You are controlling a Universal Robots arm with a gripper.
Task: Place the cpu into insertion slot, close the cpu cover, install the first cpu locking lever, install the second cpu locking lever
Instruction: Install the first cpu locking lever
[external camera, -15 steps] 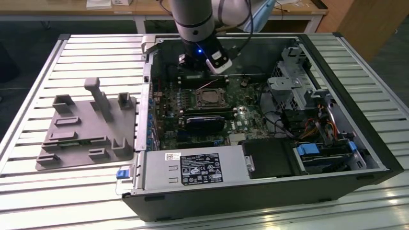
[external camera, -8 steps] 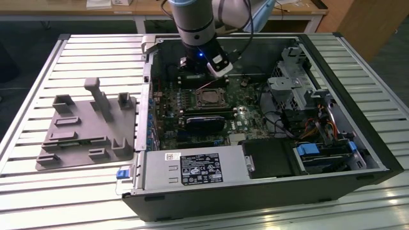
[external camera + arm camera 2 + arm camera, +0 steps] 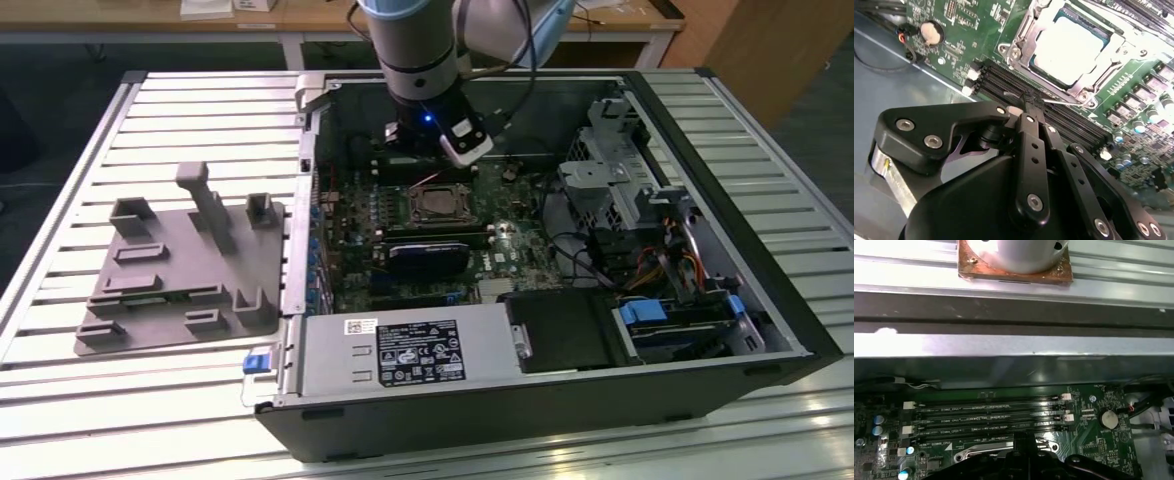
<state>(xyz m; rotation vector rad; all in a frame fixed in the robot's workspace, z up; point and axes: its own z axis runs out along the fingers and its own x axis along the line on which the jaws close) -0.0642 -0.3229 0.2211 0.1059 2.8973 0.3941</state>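
Silver-grey metal marks the cpu point(image 3: 1069, 42), which lies flat in the insertion slot point(image 3: 438, 205) near the middle of the motherboard point(image 3: 954, 20). The board sits in the open computer case point(image 3: 534, 400) on the slatted desk point(image 3: 160, 120). The cpu cover point(image 3: 1023, 27) appears to be folded down around the chip, its silvery frame bordering all the sides I can see. By that reading, seating and closing are done and the work is now at a locking lever.

In the second wrist view, the gripper point(image 3: 1029, 102) is low over the board on the near side of the socket, its tip over the black memory slots point(image 3: 999, 80). Its fingers point(image 3: 1030, 150) look clenched, the two black links running together to a single tip with no gap visible. That tip is at the end of a thin bright wire, the locking lever point(image 3: 1066, 102), which runs along the socket's edge. I cannot tell whether the wire is pinched between the pads or only pressed by them, nor whether it is the first or the second lever.

To do this step well, I judge the tip should stay squarely on the wire. The push should go down and then sideways so the lever tucks under its catch, and it should be slow and light. A slip would land on the memory slots or on the small capacitors point(image 3: 1149, 85) nearby.

A grey moulded fixture point(image 3: 174, 280) lies on the desk at the exterior view's left, well apart from the case.
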